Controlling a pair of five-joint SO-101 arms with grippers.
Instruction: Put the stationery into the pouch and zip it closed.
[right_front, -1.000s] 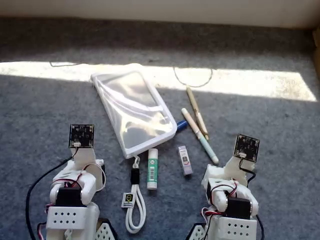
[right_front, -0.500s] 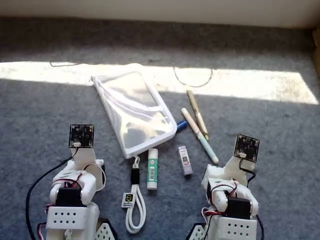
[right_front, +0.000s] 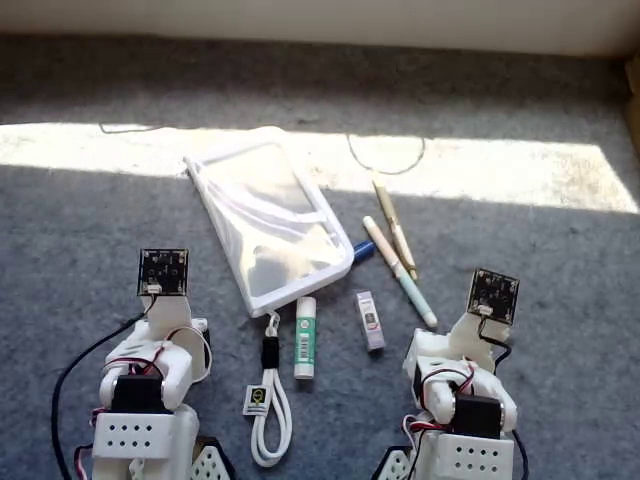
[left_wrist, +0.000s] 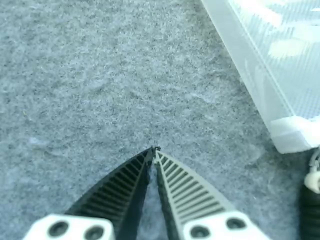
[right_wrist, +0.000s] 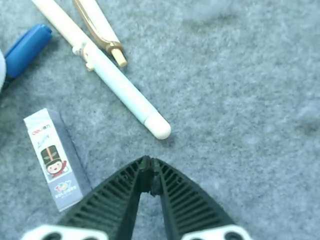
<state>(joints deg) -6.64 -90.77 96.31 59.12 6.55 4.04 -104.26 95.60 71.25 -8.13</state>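
Left pincer (left_wrist: 156, 150) closed and empty, near the pouch (right_front: 265, 220). Right pincer (right_wrist: 149, 172) closed and empty, near eraser (right_wrist: 52, 157) and pen (right_wrist: 112, 81). Glue stick (right_front: 305, 338) lies on carpet just outside pouch.

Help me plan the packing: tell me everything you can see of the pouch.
The pouch is a flat rectangle of see-through, white, mesh-like plastic with a solid white border. It lies flat on the grey carpet, set diagonally, with its far end in the sunlit band. A white cord loop trails from its near corner toward the arms. A blue pen meets its edge on the side where the other pens lie. Whether the zip is open cannot be told.
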